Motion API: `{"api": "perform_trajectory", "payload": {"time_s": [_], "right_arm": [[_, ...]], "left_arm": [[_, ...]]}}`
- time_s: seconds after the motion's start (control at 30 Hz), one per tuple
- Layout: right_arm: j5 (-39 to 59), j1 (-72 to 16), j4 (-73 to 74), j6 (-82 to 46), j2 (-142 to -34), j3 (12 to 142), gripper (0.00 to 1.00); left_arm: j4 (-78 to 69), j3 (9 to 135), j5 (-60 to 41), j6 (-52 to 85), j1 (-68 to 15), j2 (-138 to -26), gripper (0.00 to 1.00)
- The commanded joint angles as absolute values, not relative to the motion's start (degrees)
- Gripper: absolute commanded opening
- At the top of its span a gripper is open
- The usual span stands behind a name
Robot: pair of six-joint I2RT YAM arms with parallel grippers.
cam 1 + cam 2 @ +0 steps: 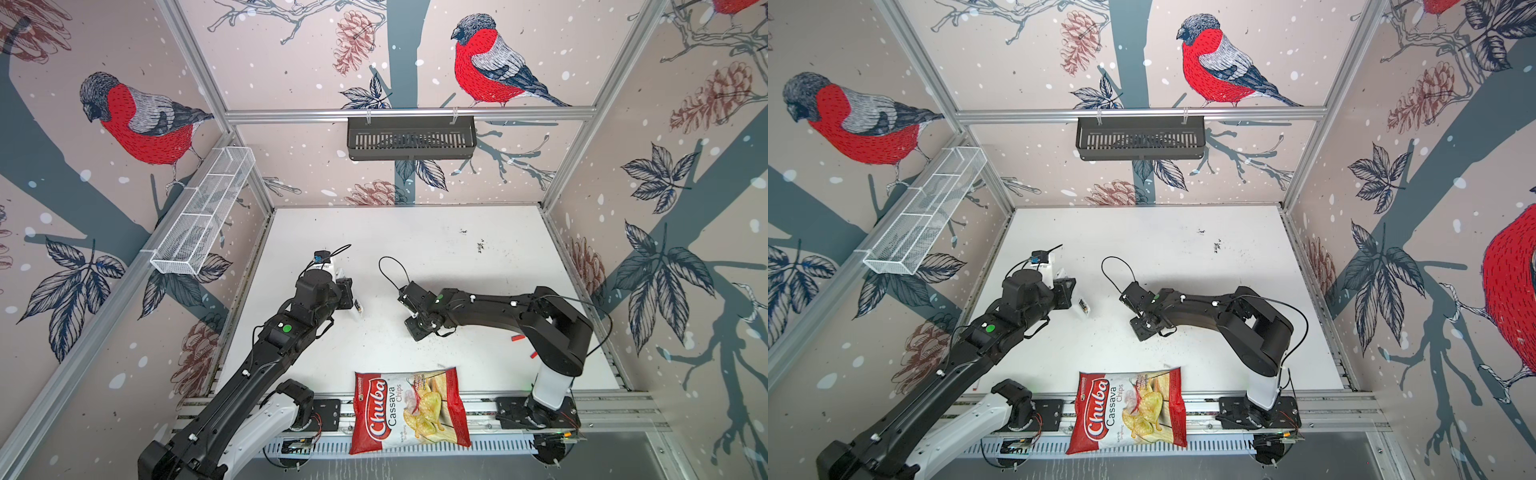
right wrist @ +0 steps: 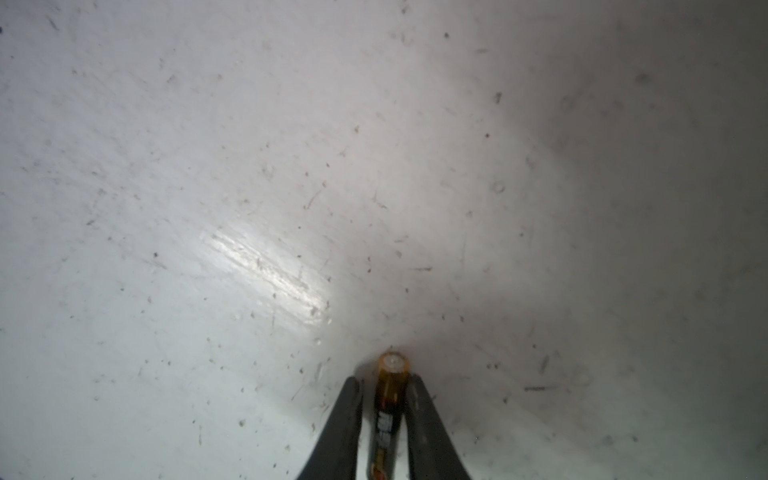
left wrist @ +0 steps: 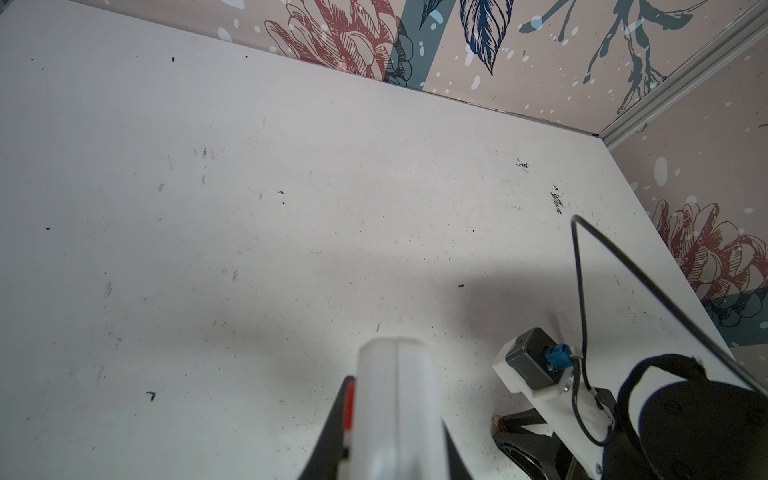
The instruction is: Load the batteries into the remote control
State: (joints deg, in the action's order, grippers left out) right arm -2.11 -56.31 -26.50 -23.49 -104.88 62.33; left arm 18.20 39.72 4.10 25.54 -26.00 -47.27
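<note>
White remote control [image 3: 395,395]; black-and-gold battery [image 2: 388,411]

From high at the front both top views stare steeply down, sharing nearly the whole table [image 1: 436,232], the left wrist camera looks low past the remote control [image 3: 395,395] across it to the far corner, and the right wrist camera hugs its surface just behind a battery [image 2: 390,399].
</note>
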Motion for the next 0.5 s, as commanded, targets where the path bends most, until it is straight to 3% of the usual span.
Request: {"api": "perform_trajectory", "payload": {"time_s": [0.0,0.3,0.47], "right_arm": [[-3.25,-56.48,-32.53,-21.82,-106.96,62.71,0.22],[-3.84,-56.69,-34.39,-20.66,-108.76,65.54,0.13],[-1.25,-55.36,-27.13,-18.65,-103.92,63.32,0.11]], "left_arm": [[15.56,39.59,3.36,25.67,-25.91,-46.74,0.00],[14.31,38.78,0.07,26.05,-25.93,-46.80,0.00],[13.49,38.21,-2.46,26.40,-25.97,-47.24,0.00]]}}
